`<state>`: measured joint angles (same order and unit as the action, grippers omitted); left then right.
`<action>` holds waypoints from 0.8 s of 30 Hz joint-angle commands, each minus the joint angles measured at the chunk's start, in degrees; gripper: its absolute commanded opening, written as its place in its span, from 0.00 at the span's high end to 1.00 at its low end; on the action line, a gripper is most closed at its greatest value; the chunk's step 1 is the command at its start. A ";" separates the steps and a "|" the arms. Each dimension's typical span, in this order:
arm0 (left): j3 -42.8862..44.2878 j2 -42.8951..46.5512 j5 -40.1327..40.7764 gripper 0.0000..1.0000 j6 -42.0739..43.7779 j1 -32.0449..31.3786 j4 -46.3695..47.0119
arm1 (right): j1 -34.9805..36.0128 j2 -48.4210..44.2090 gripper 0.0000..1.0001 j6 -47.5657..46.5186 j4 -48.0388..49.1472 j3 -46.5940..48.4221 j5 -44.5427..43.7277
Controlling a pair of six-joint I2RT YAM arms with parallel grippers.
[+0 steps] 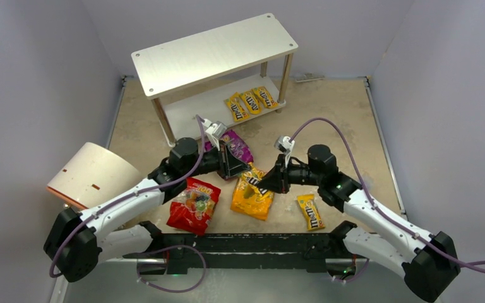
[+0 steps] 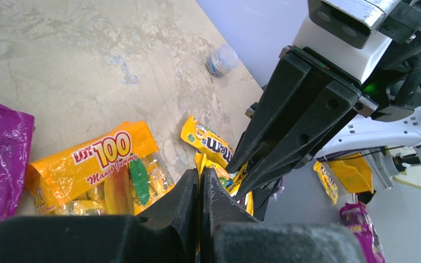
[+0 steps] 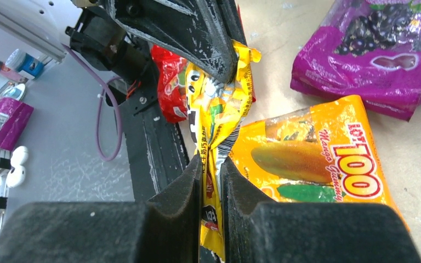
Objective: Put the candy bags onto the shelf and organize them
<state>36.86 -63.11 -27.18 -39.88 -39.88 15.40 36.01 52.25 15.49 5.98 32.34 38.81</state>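
The left hand (image 2: 201, 183) and the right hand (image 3: 212, 167) both pinch one yellow M&M's packet (image 3: 215, 109) mid-frame, well apart from the shelf (image 1: 215, 50). If both pull, it may rip.

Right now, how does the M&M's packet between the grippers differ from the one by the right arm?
The held packet is pinched between the left gripper and right gripper; the loose packet lies untouched on the table. The held packet is crumpled, the loose packet flat. Both are yellow and off the shelf.
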 commanded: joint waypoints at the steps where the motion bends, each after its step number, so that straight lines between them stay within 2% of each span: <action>1: 2.38 3.00 10.09 1.00 0.54 1.68 -0.97 | -0.11 -1.68 0.85 0.62 -2.18 -1.29 4.70; 5: 2.61 3.92 11.95 1.00 -1.02 3.88 -2.49 | 0.20 -1.32 0.85 0.08 -3.15 -1.07 4.64; 9: 1.88 4.64 9.03 1.00 -2.48 7.24 -1.89 | 0.29 -1.59 0.78 -0.35 -2.36 -0.67 1.53; 11: 2.17 3.88 6.98 1.00 -2.76 7.70 -1.81 | 0.29 -2.23 0.58 -0.59 0.13 -0.60 -1.47; 12: 2.68 3.28 5.91 1.00 -2.97 7.81 -2.11 | 0.29 -2.67 0.52 -0.80 1.90 -0.58 -3.45; 14: 3.86 1.91 4.28 1.00 -3.65 7.97 -3.76 | 0.29 -3.95 0.34 -3.09 6.55 -0.84 -7.18; 16: 5.33 0.99 3.77 1.00 -4.16 8.26 -6.03 | 0.37 -5.92 0.22 -7.86 12.48 -2.75 -11.86; 18: 7.31 0.49 4.42 1.00 -4.70 8.57 -9.63 | 1.95 -8.25 0.03 -16.69 17.99 -5.61 -15.51; 21: 12.02 -0.61 6.67 1.00 -6.00 9.60 -19.47 | 10.43 -10.33 0.01 -31.32 29.01 -11.54 -28.44; 23: 15.60 -1.77 6.34 1.00 -6.17 10.75 -24.71 | 15.92 -8.01 0.01 -39.26 33.90 -12.07 -38.09; 24: 17.42 -2.36 6.24 1.00 -6.36 11.12 -26.81 | 17.30 -5.87 0.01 -41.83 34.82 -11.48 -39.05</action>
<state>46.28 -63.99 -21.91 -44.45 -30.68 -1.02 46.57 42.52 -7.25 26.70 21.26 16.40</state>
